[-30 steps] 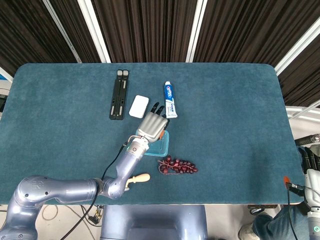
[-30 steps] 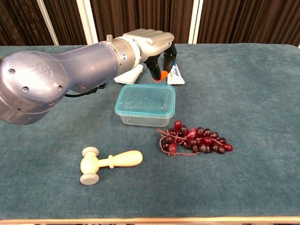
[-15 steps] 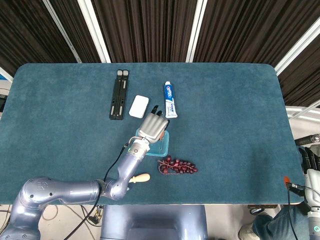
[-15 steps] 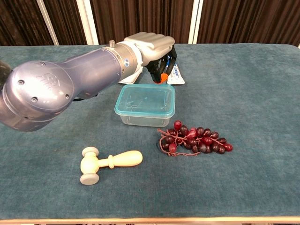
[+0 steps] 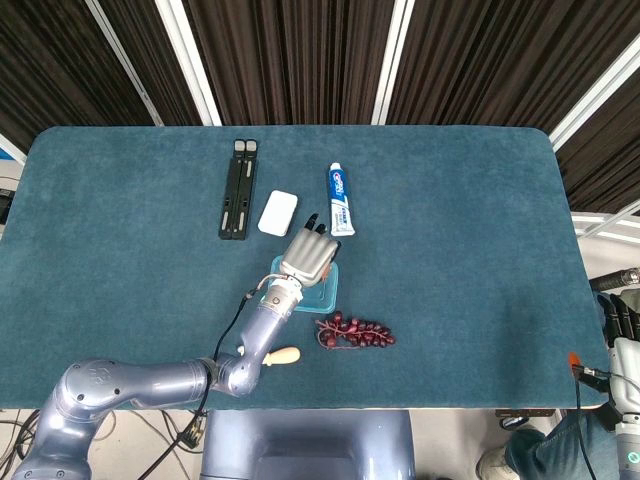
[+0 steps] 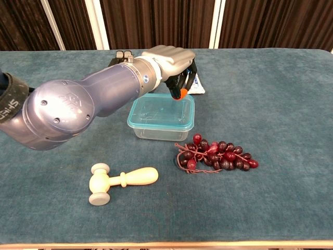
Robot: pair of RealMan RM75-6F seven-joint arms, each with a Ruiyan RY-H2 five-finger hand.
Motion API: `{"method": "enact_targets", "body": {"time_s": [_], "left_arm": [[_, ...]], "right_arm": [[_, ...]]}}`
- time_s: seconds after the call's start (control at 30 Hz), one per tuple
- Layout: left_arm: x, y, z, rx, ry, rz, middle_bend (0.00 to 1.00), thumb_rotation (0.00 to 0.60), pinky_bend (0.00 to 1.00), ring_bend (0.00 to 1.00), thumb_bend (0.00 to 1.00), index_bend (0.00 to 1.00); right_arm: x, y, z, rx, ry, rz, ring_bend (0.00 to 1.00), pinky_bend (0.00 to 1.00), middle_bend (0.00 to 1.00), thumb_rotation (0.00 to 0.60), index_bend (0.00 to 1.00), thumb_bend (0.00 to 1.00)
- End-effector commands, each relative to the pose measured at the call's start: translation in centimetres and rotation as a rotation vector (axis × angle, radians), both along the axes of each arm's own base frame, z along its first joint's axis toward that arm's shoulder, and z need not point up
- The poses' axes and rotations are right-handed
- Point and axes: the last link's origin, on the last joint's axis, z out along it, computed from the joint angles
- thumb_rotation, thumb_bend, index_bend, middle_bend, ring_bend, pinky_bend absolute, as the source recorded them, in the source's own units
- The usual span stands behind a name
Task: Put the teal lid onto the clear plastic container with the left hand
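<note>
Near the front middle of the blue table (image 6: 291, 83) sits the clear plastic container (image 6: 161, 130), and the teal lid (image 6: 162, 110) is lying on top of it, lined up with its rim all the way round. In the chest view the left hand (image 6: 171, 62) is at the far edge of the lid, knuckles up and fingers curled down, with an orange fingertip (image 6: 178, 94) touching or almost touching the lid's back edge. The hand has nothing in its grip; the fingers are bent in, not wrapped round anything. My guess is that it is there to press the lid down so it snaps shut, or it is just letting go. I cannot tell if the lid is clicked on tight.

The bunch of red grapes (image 6: 218, 153) lies just beside the container, toward the front right, so the hand has to come in from the back and not bump them. The small wooden mallet (image 6: 117, 181) lies well apart at the front left. The toothpaste tube (image 5: 341, 197), the white soap bar (image 5: 278, 212) and the black folded stand (image 5: 238, 188) sit farther back.

The right hand (image 5: 622, 330) hangs off the table's right edge, too small to tell how its fingers lie.
</note>
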Motion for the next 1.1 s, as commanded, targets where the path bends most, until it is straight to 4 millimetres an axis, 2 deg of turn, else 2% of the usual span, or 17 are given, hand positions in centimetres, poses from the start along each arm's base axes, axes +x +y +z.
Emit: {"method": "enact_targets", "body": {"time_s": [0.03,0.5,1.1], "left_arm": [[0.1,-0.1,-0.2,-0.002,0.001,-0.004,0.57,0.6,0.1,0.23,0.54,0.65],[0.0,-0.4,-1.9,-0.014,0.038,-0.016,0.57,0.6,0.1,0.23,0.54,0.65],[-0.7,-0.5,-2.6,0.004,0.086,-0.029,0.57,0.6,0.1,0.23,0.54,0.65]], "right_arm": [[0.0,0.0,0.0,0.0,-0.001,0.0,0.0,0.0,0.0,0.6,0.0,0.35],[0.1,0.0,0.1,0.001,-0.005,0.0,0.0,0.0,0.0,0.6,0.0,0.35],[0.1,0.0,0.0,0.002,-0.008,0.002,0.0,0.0,0.0,0.6,0.0,0.36]]}}
